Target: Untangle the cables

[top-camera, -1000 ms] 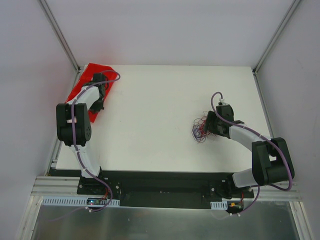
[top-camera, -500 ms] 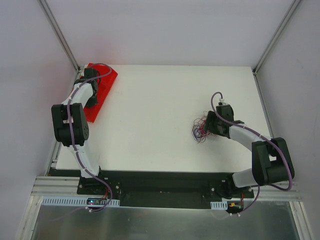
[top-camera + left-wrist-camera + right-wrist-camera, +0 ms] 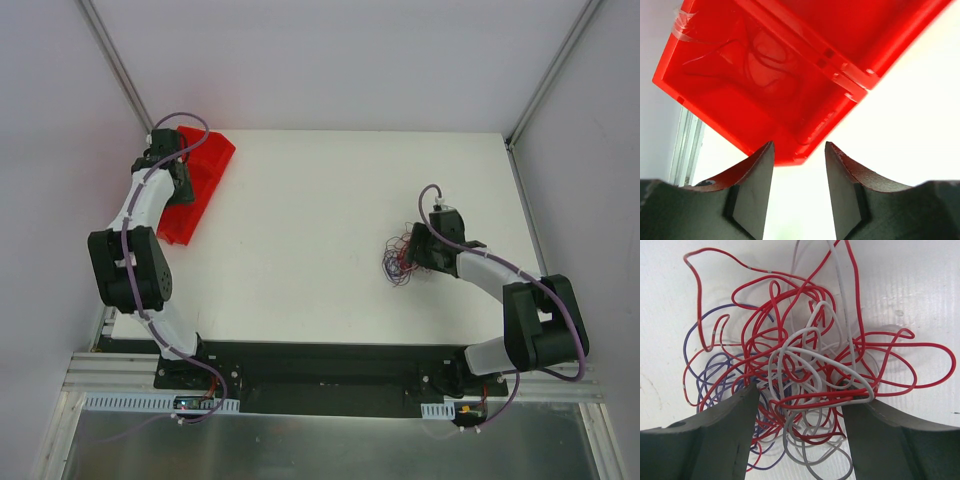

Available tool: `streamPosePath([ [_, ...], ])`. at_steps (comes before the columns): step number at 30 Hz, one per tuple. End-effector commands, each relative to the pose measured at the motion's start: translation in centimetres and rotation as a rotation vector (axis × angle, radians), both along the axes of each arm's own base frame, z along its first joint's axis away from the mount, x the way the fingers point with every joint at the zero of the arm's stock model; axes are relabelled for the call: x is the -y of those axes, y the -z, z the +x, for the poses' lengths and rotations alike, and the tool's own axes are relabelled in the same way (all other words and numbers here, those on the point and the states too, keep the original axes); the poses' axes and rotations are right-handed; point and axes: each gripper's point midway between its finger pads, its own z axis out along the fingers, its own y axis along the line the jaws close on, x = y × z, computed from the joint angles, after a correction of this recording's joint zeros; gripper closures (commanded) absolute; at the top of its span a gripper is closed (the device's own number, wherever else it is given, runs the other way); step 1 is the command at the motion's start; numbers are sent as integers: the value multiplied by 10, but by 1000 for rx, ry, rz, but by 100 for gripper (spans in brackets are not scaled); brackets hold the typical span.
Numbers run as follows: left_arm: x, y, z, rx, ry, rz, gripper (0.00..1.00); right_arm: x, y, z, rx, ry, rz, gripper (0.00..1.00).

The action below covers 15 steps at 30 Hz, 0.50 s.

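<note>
Swinging farther toward the bench's far-left corner than a second ago, the left gripper (image 3: pixel 799 150) hangs with jaws parted and empty over the glossy red plastic tray (image 3: pixel 705 110), a shallow box with a dividing rib. The right gripper (image 3: pixel 800 395) stays put, its matte dark fingers spread wide astride the cables (image 3: pixel 805 355): hair-thin red, purple and pale grey wires, knotted in small loops on the white bench (image 3: pixel 300 200) right of its middle.
</note>
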Motion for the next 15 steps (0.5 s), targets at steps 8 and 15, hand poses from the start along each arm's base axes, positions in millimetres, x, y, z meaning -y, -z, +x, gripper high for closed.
streamPosePath([
  [8,1,-28,2,80,-25,3,43,-9,6,-14,-41,-75,-53,33],
  [15,46,-12,8,84,87,-240,48,-10,7,-13,-44,-81,-53,33],
])
